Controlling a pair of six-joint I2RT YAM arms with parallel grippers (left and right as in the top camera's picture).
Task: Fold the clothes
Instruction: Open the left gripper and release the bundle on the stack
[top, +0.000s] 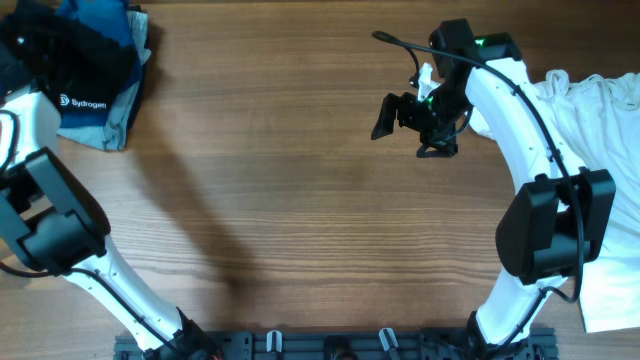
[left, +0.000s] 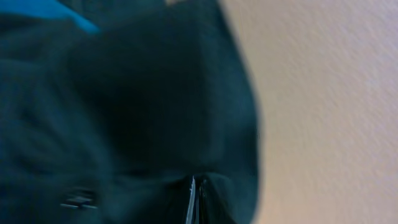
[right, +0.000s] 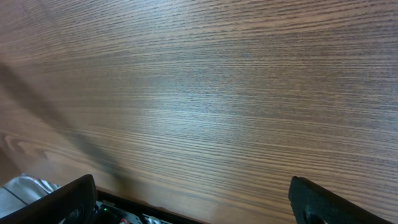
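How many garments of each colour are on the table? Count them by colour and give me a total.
Black T-shirt: 1
Blue shirt: 1
White T-shirt: 1
Grey garment: 1
Total: 4

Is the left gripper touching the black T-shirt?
Touching. Left wrist view: the left gripper is shut, and the black T-shirt bunches right into its closed fingertips. The overhead view doesn't show the contact.

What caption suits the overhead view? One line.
Left fingers pinch the black T-shirt; right fingers hover open over the wooden table.
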